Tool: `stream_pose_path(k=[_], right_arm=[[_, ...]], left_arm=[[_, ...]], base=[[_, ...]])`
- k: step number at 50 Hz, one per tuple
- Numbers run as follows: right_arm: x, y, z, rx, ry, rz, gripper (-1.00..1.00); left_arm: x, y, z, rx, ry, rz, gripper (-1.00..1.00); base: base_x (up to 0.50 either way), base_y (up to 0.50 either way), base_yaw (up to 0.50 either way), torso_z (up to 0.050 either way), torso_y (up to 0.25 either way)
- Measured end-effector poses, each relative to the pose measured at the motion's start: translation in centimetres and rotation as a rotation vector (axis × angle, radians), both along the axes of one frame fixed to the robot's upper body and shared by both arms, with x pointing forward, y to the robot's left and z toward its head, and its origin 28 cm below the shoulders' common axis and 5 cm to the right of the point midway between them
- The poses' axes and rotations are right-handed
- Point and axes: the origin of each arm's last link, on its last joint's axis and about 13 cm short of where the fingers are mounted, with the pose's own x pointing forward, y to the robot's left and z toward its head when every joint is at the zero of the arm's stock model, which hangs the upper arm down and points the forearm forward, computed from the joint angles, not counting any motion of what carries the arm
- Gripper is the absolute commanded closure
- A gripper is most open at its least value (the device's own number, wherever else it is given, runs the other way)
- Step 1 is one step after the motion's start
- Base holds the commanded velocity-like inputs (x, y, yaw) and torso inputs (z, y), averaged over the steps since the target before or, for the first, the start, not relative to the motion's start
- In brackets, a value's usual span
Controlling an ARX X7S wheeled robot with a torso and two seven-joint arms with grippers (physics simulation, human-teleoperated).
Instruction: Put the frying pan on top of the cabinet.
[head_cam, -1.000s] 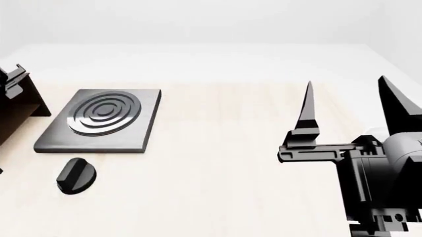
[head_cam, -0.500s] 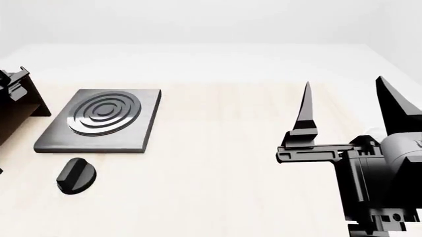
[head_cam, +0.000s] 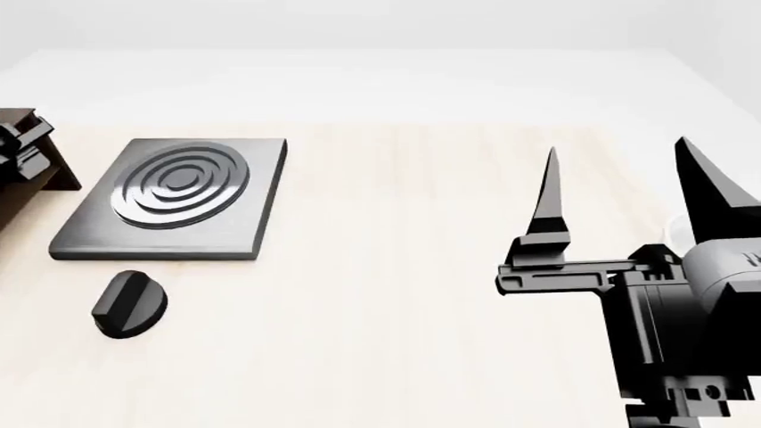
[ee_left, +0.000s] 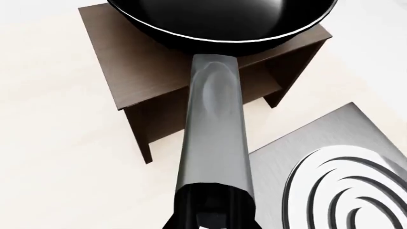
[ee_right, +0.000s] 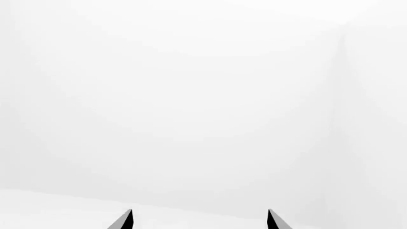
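Note:
In the left wrist view the frying pan (ee_left: 222, 19), black and glossy, is over the flat top of the dark brown cabinet (ee_left: 133, 71). Its long grey handle (ee_left: 215, 133) runs back to my left gripper (ee_left: 215, 205), which is shut on the handle's end. I cannot tell whether the pan touches the cabinet top. In the head view only a corner of the cabinet (head_cam: 42, 174) shows at the far left edge, with part of my left arm before it; the pan is out of view there. My right gripper (head_cam: 618, 192) is open and empty, raised at the right, far from the cabinet.
A square grey hob plate with concentric rings (head_cam: 173, 198) lies right of the cabinet; it also shows in the left wrist view (ee_left: 337, 176). A small black round knob (head_cam: 128, 305) lies in front of it. The right wrist view shows only the open fingertips (ee_right: 127, 220) against white wall.
The head view has shifted: hob plate, knob and cabinet corner sit slightly further left and higher in the picture. The right gripper stays open in about the same place.

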Motion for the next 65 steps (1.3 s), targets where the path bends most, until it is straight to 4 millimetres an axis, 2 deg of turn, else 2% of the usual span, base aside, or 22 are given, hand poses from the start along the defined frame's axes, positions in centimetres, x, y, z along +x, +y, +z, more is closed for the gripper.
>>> stream_pose_path(k=[3, 4, 8, 38, 44, 49, 55, 60, 65], right_arm=[[0.0, 0.0, 0.0, 0.000, 0.000, 0.000, -1.00], [0.0, 0.0, 0.0, 0.000, 0.001, 0.000, -1.00], [0.0, 0.0, 0.0, 0.000, 0.001, 0.000, -1.00], [0.0, 0.1, 0.0, -0.004, 0.002, 0.007, -1.00], [0.0, 0.1, 0.0, -0.005, 0.002, 0.007, -1.00], [0.1, 0.1, 0.0, -0.005, 0.002, 0.007, -1.00], [0.1, 0.2, 0.0, -0.004, 0.003, 0.007, -1.00], [0.1, 0.2, 0.0, -0.004, 0.004, 0.007, -1.00], [0.1, 0.1, -0.1, -0.004, 0.005, 0.006, -1.00]], left_arm=[[0.0, 0.0, 0.0, -0.001, -0.001, -0.001, 1.00], [0.0, 0.0, -0.1, -0.001, -0.001, -0.002, -1.00], [0.0, 0.2, 0.2, 0.028, -0.009, 0.001, -1.00], [0.0, 0.5, 1.6, 0.116, -0.074, -0.020, -1.00], [0.1, 0.3, 2.0, 0.138, -0.088, -0.033, -1.00], [0.4, -0.4, 3.4, 0.214, -0.117, -0.057, -1.00], [0.6, -2.0, 6.2, 0.275, -0.197, -0.158, -1.00], [0.1, -3.5, 8.3, 0.310, -0.260, -0.268, -1.00], [-1.0, -5.3, 9.5, 0.336, -0.314, -0.380, -1.00]], base=[[0.00, 0.00, 0.00, 0.000, 0.000], [0.00, 0.00, 0.00, 0.000, 0.000], [0.00, 0.00, 0.00, 0.000, 0.040], [0.00, 0.00, 0.00, 0.000, 0.250], [0.00, 0.00, 0.00, 0.000, 0.021], [0.00, 0.00, 0.00, 0.000, 0.000], [0.00, 0.00, 0.00, 0.000, 0.000], [0.00, 0.00, 0.00, 0.000, 0.000], [0.00, 0.00, 0.00, 0.000, 0.000]])
